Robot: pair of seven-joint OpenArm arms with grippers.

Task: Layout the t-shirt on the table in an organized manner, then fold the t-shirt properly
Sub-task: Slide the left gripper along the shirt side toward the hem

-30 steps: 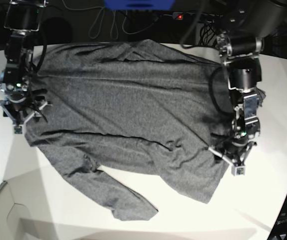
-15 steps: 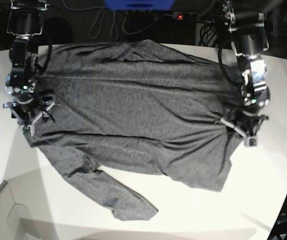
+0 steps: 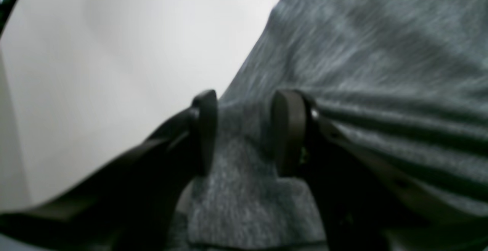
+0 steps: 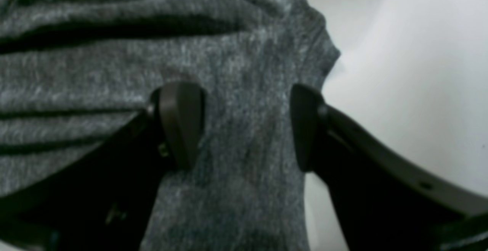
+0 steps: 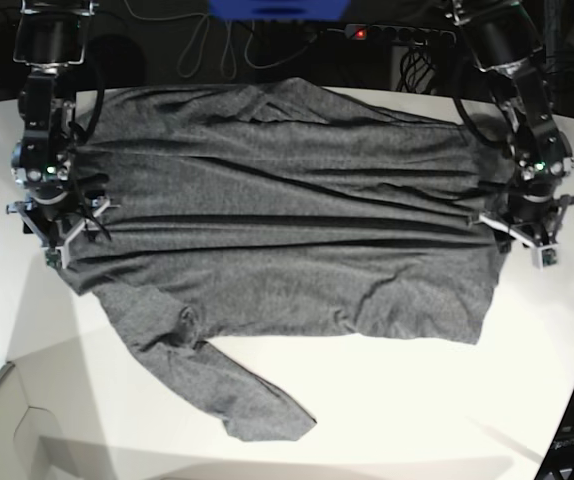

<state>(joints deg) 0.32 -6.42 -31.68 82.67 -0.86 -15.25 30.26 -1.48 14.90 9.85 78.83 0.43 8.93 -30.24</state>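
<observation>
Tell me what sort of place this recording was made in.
Probably a robotics lab bench, not a home: a bare white table holds only a grey t-shirt, two arms are mounted at its far edge, and loose cables and a power strip lie behind it.

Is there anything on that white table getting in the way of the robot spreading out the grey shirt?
Nothing visible does. The t-shirt lies alone on the table, with bare white surface around it. Both the left gripper and right gripper are already at its opposite edges.

No legible text, label, brand, number or sign found in any view; the heather dark-grey knit long-sleeved shirt (image 5: 287,220) is plain.
</observation>
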